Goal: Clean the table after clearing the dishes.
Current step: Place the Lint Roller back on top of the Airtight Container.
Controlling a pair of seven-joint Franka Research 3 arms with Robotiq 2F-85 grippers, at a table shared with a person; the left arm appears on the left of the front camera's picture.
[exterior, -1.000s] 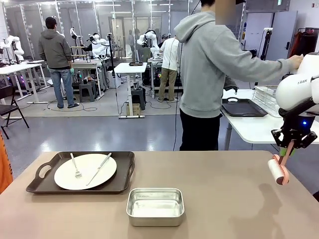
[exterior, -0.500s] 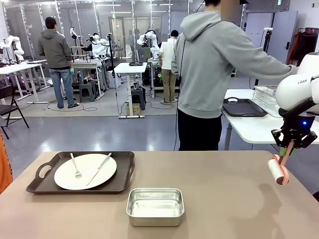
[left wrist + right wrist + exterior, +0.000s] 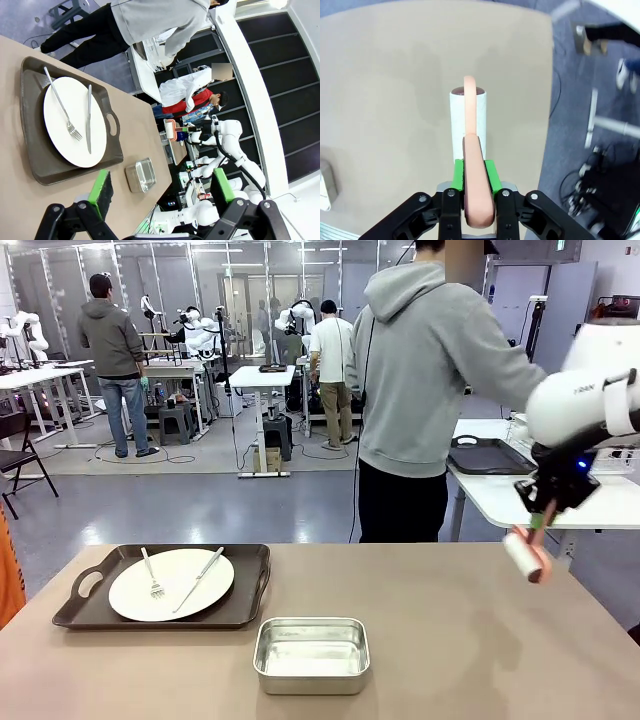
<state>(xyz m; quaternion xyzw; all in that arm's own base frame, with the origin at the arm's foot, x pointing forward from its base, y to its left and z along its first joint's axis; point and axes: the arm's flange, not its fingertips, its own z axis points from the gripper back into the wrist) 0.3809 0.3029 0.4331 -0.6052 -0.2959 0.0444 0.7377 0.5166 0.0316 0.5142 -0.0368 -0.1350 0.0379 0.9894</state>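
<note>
Tan and plain, the big table (image 3: 450, 640) took up the lower half of the front view. At its lower left sat a dark tray (image 3: 252, 585) with a white plate (image 3: 171, 584), a fork (image 3: 152, 575) and a knife (image 3: 197, 580) on it. A steel pan (image 3: 311, 653) stood just beside the tray, at the bottom middle. At the right of the frame the right claw (image 3: 545, 508) was clamped tight on the pink handle of a lint roller (image 3: 524, 553). The roller hung over the far right edge of the table, and it looked to be in the air. In the left wrist view the left claw (image 3: 161, 187) had its fingers wide apart with nothing between them.

Things could go wrong. The plate and pan were not yet cleared, so a long sweep could bump the roller into them and push them along. The claw held only the thin handle, so a hard push down might twist the roller loose. The roller was so close to the edge that it might slip off the table. A person (image 3: 420, 390) stood near with their back turned, and the arm could knock them.

One second before, the claw and roller sat lower and farther to the right of the frame. The tray and pan had not moved.
</note>
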